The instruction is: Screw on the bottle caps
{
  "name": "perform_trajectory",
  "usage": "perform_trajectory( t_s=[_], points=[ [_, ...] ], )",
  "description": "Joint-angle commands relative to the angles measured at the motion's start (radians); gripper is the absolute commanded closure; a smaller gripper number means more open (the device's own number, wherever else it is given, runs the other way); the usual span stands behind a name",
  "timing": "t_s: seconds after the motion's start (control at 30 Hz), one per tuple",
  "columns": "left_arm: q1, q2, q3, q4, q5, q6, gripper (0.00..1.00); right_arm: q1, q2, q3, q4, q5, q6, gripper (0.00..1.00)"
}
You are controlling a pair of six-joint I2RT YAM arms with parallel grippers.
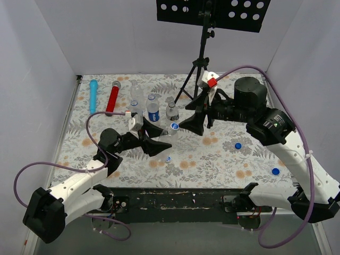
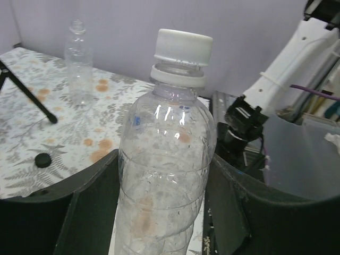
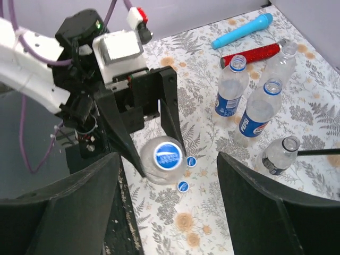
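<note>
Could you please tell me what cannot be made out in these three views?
- Left wrist view: the base of the held bottle is cut off by the bottom edge, and the left gripper flanks its sides.
- Left wrist view: the cap covers the neck threads, so how far it is screwed down is unclear.
- Top view: the rightmost blue cap is too small to show which face is up.

My overhead camera looks down from behind the near edge over the whole worktop (image 1: 212, 159). My left wrist view sits close, side-on to the clear bottle (image 2: 164, 175); my right wrist view looks steeply down on it.
</note>
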Motion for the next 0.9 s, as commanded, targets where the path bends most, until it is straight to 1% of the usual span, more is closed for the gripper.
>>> perform_trajectory(
  t_s=[0.0,0.1,0.23,0.37,0.53,0.87],
  points=[
    [0.018,0.034,-0.018,0.235,0.174,-0.185,0.84,-0.118,-0.016,-0.108,0.106,-0.391,-0.180,0.21],
    [0.020,0.056,-0.013,0.263,0.211,-0.209,0.84,-0.129,-0.004,-0.110,0.085,-0.470,-0.270,0.25],
    [0.020,0.053,-0.008,0.251,0.217,-0.193,0.84,-0.129,0.034,-0.081,0.017,-0.550,-0.375,0.30],
    [0.020,0.053,-0.005,0.243,0.217,-0.187,0.84,-0.129,0.057,-0.071,-0.010,-0.613,-0.418,0.32],
    [0.020,0.054,-0.002,0.237,0.217,-0.184,0.83,-0.129,0.073,-0.074,-0.004,-0.663,-0.438,0.35],
    [0.020,0.056,-0.001,0.240,0.221,-0.183,0.83,-0.128,0.108,-0.075,0.005,-0.676,-0.438,0.43]
  ],
)
